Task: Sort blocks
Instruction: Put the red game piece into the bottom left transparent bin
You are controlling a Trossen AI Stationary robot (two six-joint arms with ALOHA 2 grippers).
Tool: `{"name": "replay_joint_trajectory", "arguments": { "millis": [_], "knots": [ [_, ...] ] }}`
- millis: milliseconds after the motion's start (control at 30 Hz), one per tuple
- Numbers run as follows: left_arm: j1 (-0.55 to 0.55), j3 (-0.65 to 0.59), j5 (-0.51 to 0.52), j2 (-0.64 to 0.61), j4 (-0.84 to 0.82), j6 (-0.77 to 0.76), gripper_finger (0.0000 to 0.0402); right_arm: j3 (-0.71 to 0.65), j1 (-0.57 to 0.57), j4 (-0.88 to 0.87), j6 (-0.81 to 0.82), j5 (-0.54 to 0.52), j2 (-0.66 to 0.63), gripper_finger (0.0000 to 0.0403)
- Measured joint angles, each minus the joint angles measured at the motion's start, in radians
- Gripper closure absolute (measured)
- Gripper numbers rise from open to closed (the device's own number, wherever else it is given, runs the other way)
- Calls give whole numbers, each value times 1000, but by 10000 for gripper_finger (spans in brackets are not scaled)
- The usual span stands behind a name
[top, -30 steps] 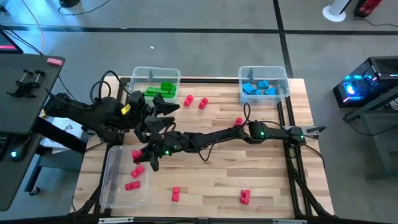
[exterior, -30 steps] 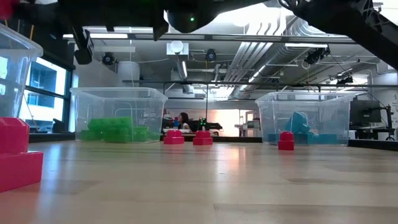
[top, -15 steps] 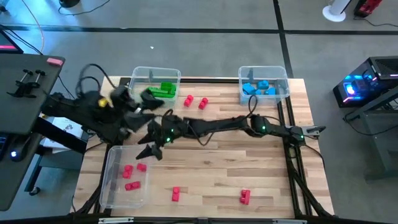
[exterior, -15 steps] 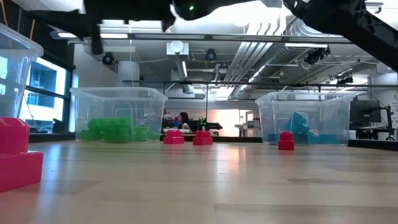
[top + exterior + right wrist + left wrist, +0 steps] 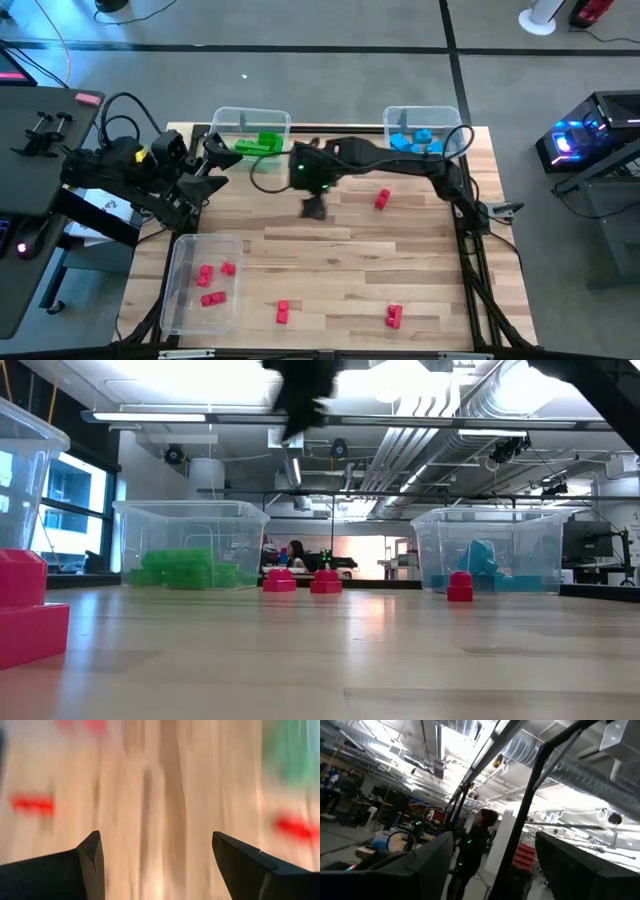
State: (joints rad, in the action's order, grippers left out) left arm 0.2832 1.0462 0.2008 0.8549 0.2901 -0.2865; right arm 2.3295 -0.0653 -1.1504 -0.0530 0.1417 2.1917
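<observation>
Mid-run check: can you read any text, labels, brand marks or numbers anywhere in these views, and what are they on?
No readable text in any view.
Red bricks, bins and wooden table: no markings visible.
Yellow patch on the left arm: too small to read.
Background shelves and equipment in the left wrist view: blurred, nothing legible.

Grey floor (image 5: 330, 80) crossed by dark lines around a wooden table (image 5: 350, 270). Black desk (image 5: 40, 150) at one side, glowing computer case (image 5: 585, 140) at the other. Overhead, silver ducts (image 5: 440, 420) and strip lights (image 5: 200, 417); windows (image 5: 70, 510) along one wall.
</observation>
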Motion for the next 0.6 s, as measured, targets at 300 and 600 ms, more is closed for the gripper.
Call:
{"name": "replay_joint_trajectory", "arguments": {
  "millis": [300,600],
  "knots": [
    [-2,0,74,44,-142,18,131,-75,8,-408,-29,-25,-78,158],
    [-2,0,97,120,-201,-25,131,-831,36,-163,297,-85,-616,158]
  ]
}}
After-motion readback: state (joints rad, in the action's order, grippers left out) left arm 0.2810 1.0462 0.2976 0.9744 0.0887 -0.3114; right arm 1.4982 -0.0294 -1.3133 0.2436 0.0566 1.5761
